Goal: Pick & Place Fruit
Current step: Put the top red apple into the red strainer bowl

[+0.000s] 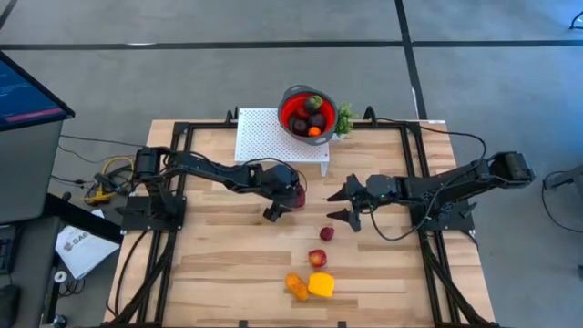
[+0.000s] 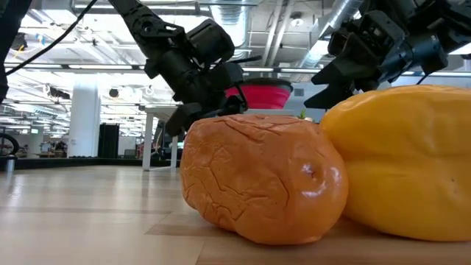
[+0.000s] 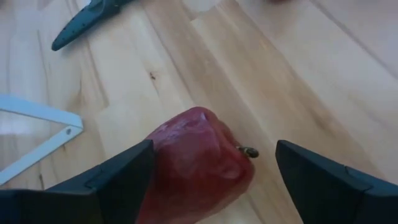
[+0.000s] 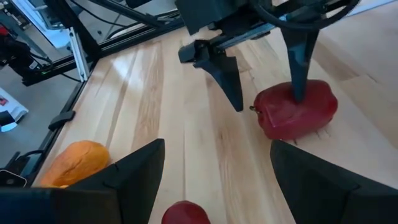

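A red fruit (image 3: 199,165) lies on the wooden table between the fingers of my left gripper (image 3: 214,149), which is open and slants down over it near the table's middle (image 1: 286,202). My right gripper (image 1: 332,205) hangs open a little to the right of it, above the table, with nothing between its fingers (image 4: 217,146). Nearer the front lie a dark red fruit (image 1: 326,233), a red one (image 1: 317,259), an orange one (image 1: 297,286) and a yellow one (image 1: 321,284). The red bowl (image 1: 308,114) at the back holds several fruit. My left gripper straddles the red fruit from above, slanting down. One finger (image 3: 124,180) stands right against the fruit's side (image 3: 158,168); whether it touches I cannot tell. The other finger (image 3: 323,180) is clear of it. The fruit rests on the table.
The bowl stands on a white perforated stand (image 1: 264,137), one white leg (image 3: 37,134) of which is close to my left gripper. A green leafy piece (image 1: 344,118) lies beside the bowl. Black frame rails (image 1: 414,173) border the table. The boards between the two grippers are bare.
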You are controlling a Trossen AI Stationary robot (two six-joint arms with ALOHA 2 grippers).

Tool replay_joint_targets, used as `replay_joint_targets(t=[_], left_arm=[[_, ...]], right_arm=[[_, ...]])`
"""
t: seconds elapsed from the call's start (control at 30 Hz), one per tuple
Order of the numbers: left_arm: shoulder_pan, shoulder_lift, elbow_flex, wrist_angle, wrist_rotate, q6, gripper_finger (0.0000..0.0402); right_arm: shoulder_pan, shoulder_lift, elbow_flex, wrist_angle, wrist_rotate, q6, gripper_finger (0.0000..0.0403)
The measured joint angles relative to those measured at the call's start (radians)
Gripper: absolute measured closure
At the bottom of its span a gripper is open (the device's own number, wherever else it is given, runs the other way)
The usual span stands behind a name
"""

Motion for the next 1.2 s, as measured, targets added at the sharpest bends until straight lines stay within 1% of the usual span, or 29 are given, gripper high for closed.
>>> replay_joint_targets(t=[0.13,0.23,0.5,0.6,0.7,0.9,0.97,1.1,1.2], left_arm=[[-0.021,-0.007,-0.01,-0.008,-0.021,-0.024,0.0072],[-0.057,-0.023,-0.013,-0.029,-0.039,-0.06,0.007],[-0.162,-0.062,-0.012,-0.038,-0.042,-0.264,0.007],[-0.177,-0.072,-0.002,-0.03,-0.041,-0.303,0.0067],[-0.169,-0.072,0.004,-0.039,-0.018,-0.337,0.0061],[-0.122,-0.05,0.007,-0.029,-0.007,-0.228,0.0049],[-0.097,-0.05,0.006,-0.039,-0.001,-0.214,0.0045],[-0.038,-0.049,-0.002,-0.071,0.069,-0.205,0.0041],[-0.013,-0.049,-0.018,-0.075,0.112,-0.161,0.0043]], right_arm=[[0.0,0.0,0.0,0.0,0.0,-0.004,0.0117],[0.0,0.0,0.0,0.0,0.0,-0.005,0.0117],[-0.001,0.0,0.0,0.0,0.0,-0.024,0.0117],[-0.002,0.0,0.0,0.008,0.0,-0.042,0.0117],[-0.002,0.0,0.0,0.02,0.0,-0.046,0.0117],[-0.002,0.001,0.0,0.032,0.0,-0.045,0.0117],[-0.002,0.001,0.0,0.037,0.0,-0.036,0.0117],[-0.001,0.001,0.0,0.045,0.0,-0.012,0.0117],[-0.001,0.001,0.0,0.045,0.0,-0.008,0.0117]])
